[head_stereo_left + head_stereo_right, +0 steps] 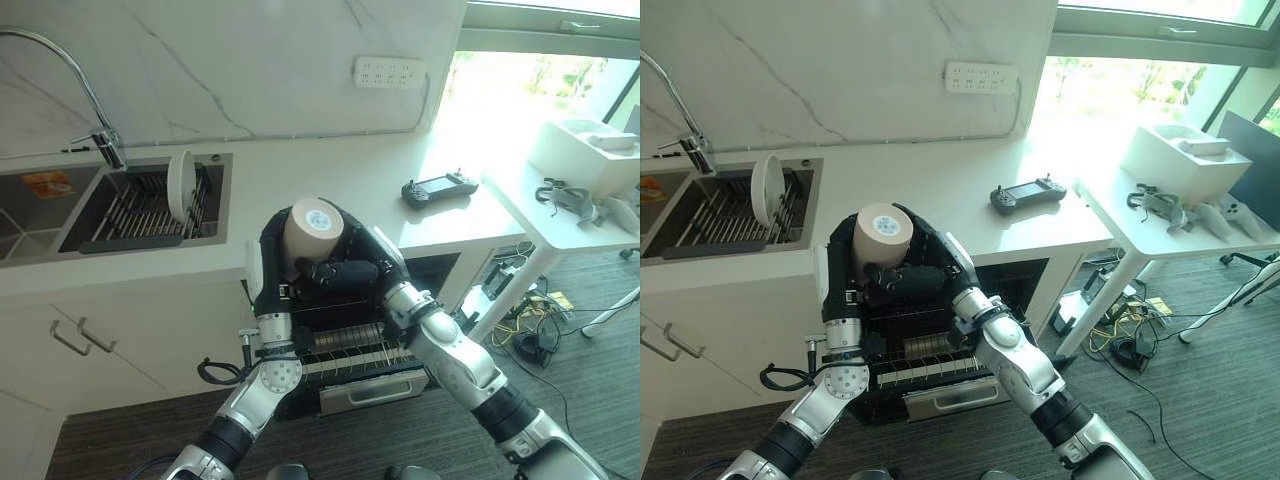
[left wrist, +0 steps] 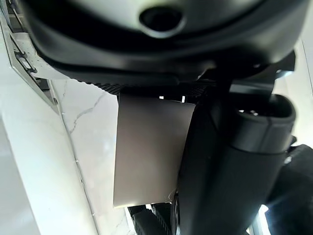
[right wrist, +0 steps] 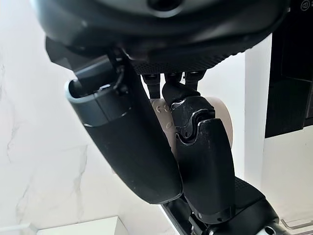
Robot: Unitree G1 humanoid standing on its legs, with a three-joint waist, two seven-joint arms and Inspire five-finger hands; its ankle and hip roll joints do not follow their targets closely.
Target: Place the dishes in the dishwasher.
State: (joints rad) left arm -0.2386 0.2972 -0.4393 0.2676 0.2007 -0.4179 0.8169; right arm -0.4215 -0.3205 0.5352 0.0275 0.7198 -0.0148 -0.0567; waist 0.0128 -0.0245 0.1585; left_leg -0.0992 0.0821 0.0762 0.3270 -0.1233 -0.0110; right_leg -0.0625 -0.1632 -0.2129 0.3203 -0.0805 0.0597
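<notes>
Dark fingers of the right hand stand open round a smooth, beige, cylindrical cup, while the left hand wraps it from the other side, holding it bottom-up above the open dishwasher's wire rack below the desk's front edge. A round white plate stands upright in the ribbed sink rack at the white desk's left end.

Both arms reach up to the middle of the frame and meet there. The left hand is curled round a tan cup from the left. The right hand holds its dark fingers open round the same cup.
</notes>
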